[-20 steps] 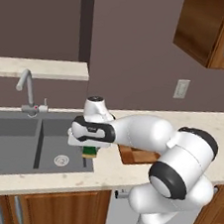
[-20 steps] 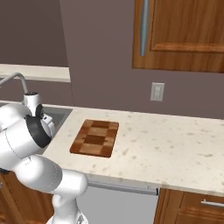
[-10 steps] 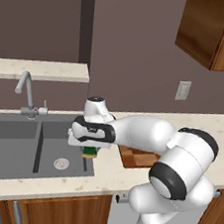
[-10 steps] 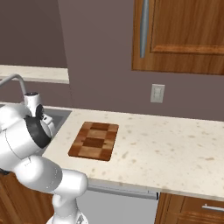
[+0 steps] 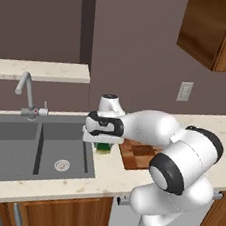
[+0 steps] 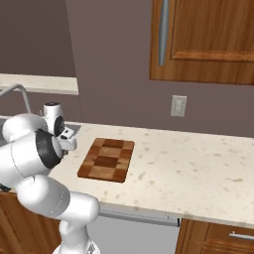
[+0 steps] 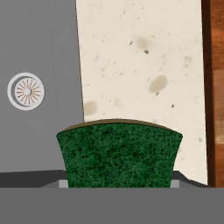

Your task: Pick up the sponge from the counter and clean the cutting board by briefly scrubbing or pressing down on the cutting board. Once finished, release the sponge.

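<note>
While the claw (image 5: 103, 145) hung closed around the green sponge (image 7: 119, 154) above the tabletop (image 7: 140, 78) between sink (image 5: 35, 145) and cutting board (image 6: 107, 158), I judged the carry underway, needing a sideways move onto the board.

You get even, soft rendered light, faint shadows, no glare, with slightly coarse, blurry textures close up.

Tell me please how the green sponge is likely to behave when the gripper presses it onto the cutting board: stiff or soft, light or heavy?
The sponge is probably soft: in the hand view its sides pinch inward toward the bottom. It looks light, being far smaller than the cutting board. Its rough green face should grip rather than slide, so the gripper likely holds it firmly.
</note>
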